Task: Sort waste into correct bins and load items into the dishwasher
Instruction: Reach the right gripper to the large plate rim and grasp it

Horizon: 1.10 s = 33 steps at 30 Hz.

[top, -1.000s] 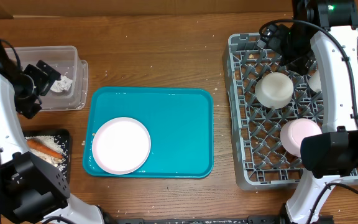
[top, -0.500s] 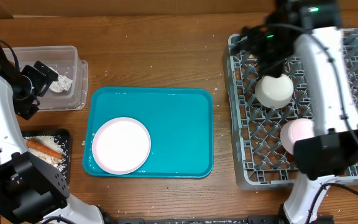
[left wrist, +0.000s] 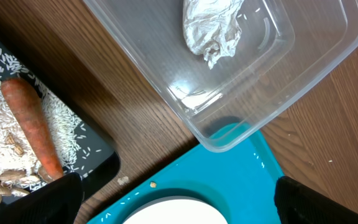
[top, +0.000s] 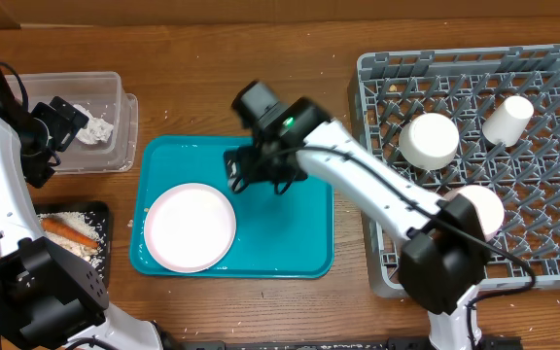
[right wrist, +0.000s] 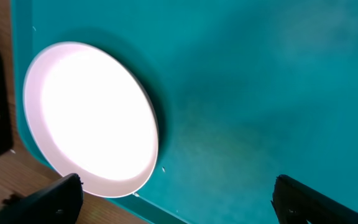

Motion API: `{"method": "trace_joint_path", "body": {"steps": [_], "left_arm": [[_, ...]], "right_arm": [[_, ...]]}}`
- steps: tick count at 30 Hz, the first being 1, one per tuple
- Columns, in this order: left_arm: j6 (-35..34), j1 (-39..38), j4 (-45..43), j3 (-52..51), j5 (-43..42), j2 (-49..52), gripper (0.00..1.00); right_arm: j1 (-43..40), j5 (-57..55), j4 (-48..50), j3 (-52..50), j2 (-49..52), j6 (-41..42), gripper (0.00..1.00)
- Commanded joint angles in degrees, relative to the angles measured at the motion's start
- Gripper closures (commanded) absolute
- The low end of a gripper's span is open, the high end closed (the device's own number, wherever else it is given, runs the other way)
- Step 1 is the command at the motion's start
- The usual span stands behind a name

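**Both grippers wide open, holding nothing**

My right gripper (top: 258, 179) hangs over the teal tray (top: 285, 238), just beside the one white plate (top: 190, 227) lying on it. Its fingers (right wrist: 58, 198) are spread wide and hold nothing. My left gripper (top: 56, 136) hangs by the clear tub (top: 117, 95), fingers wide too, touching nothing. I count one tissue (top: 95, 131) in the tub. The black tray (top: 106, 216) holds one carrot (top: 66, 230) on rice (top: 64, 218). In the grey rack (top: 387, 267) I count three white things: two bowls (top: 429, 139), one cup (top: 508, 120).
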<state>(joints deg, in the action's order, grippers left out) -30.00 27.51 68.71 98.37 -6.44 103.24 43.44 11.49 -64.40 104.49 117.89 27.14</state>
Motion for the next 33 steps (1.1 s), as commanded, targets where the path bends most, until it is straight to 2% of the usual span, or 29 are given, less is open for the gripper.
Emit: {"method": "trace_joint_path", "body": {"steps": [1,13,17,23,25,26,31,33], "left_arm": [[-0.4,0.2,-0.2,0.4,1.1,0.7,0.00],[-0.4,0.2,-0.2,0.4,1.1,0.7,0.00],[-0.4,0.2,-0.2,0.4,1.1,0.7,0.00],[-0.4,0.2,-0.2,0.4,1.1,0.7,0.00],[-0.4,0.2,-0.2,0.4,1.1,0.7,0.00],[-0.4,0.2,-0.2,0.4,1.1,0.7,0.00],[-0.4,0.2,-0.2,0.4,1.1,0.7,0.00],[-0.4,0.2,-0.2,0.4,1.1,0.7,0.00]], "right_arm": [[2.1,-1.4,1.5,-1.7,2.6,1.9,0.00],[6.6,-0.5,2.3,-1.7,10.4,3.0,0.09],[7.3,0.9,2.4,-1.7,12.3,3.2,0.16],[8.2,1.4,3.7,-1.7,13.1,3.2,0.17],[8.3,1.0,3.7,-1.7,13.3,4.1,0.25],[8.3,0.4,3.7,-1.7,13.5,4.9,0.33],[8.3,-5.0,1.9,-1.7,13.9,8.0,0.56],[8.3,-6.7,1.0,-1.7,13.9,8.9,0.70]]}}
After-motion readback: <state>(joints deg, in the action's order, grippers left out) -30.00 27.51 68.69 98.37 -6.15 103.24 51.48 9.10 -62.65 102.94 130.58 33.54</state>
